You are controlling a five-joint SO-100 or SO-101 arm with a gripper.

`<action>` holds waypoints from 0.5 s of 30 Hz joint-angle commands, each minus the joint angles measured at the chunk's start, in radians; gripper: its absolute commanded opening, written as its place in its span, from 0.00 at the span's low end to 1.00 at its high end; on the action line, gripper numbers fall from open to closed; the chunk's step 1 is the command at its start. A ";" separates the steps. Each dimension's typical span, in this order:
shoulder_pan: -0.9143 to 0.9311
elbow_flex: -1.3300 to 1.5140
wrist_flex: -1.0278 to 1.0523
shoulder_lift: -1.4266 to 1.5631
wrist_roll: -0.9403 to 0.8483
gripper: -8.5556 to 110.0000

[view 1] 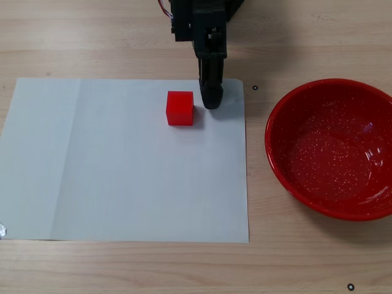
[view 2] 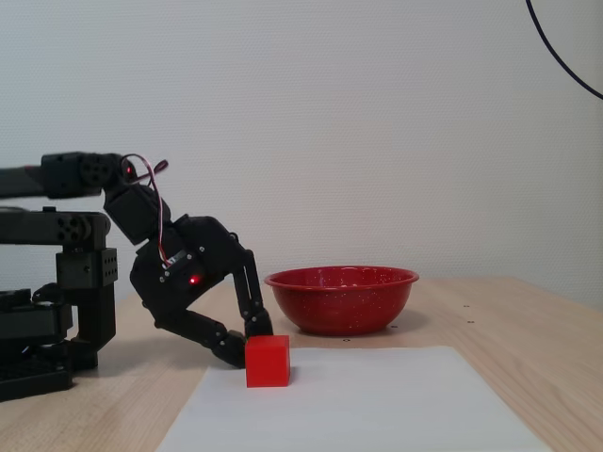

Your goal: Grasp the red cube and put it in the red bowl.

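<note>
The red cube [view 1: 179,108] sits on a white paper sheet [view 1: 122,171]. It is towards the sheet's far edge in the side fixed view [view 2: 267,362]. The red bowl [view 1: 334,147], speckled white inside, stands empty on the wooden table to the right of the sheet, and behind the cube in the side fixed view [view 2: 341,298]. My black gripper [view 1: 211,101] reaches down to the sheet just right of the cube. It is beside the cube, not around it. In the side fixed view the gripper [view 2: 244,346] has its two fingertips together just behind the cube, holding nothing.
The arm's base and folded links [view 2: 66,282] fill the left of the side view. The paper sheet covers the table's left and middle. Small black marks [view 1: 255,87] dot the wood near the bowl.
</note>
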 commanded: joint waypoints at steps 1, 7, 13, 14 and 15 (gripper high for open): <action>-0.009 -0.141 0.023 -0.055 0.017 0.07; -0.035 -0.359 0.084 -0.225 0.009 0.07; -0.055 -0.589 0.178 -0.383 0.064 0.07; -0.060 -0.623 0.195 -0.408 0.075 0.07; -0.064 -0.660 0.218 -0.434 0.083 0.07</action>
